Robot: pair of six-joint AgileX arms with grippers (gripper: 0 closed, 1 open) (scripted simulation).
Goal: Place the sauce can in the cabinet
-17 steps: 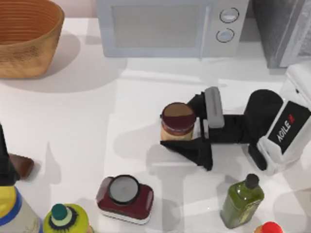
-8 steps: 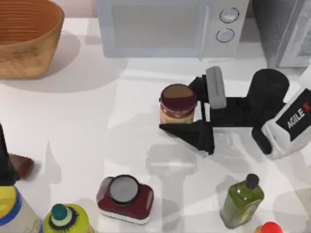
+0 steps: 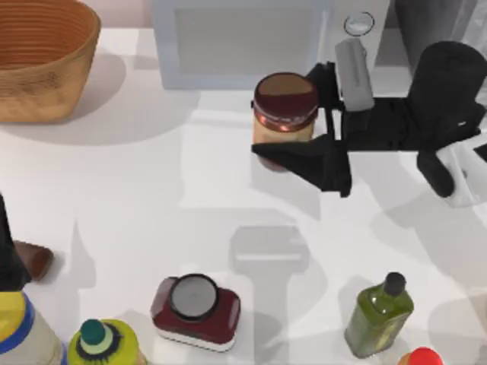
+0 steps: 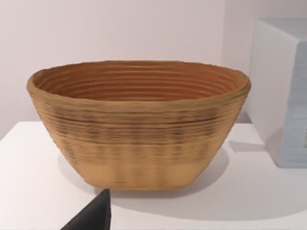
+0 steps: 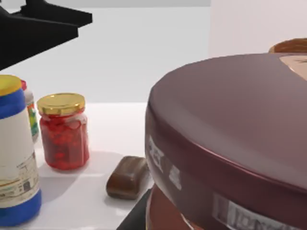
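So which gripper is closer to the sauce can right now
Right. The right gripper is shut on the sauce can, lifted before the microwave. The left arm sits parked at the table's left edge.

The microwave (image 3: 243, 42) is taken as the landmark, set at the table's (image 3: 114, 182) back edge. The basket (image 3: 42, 57) is placed to its left, well apart, and the cabinet (image 3: 441, 26) just to its right. The sauce can (image 3: 284, 110) is held in the right gripper (image 3: 304, 114) just in front of the microwave's right part. Far in front of the microwave, the square jar (image 3: 195, 312) and the bottle (image 3: 378, 312) are set near the front edge.
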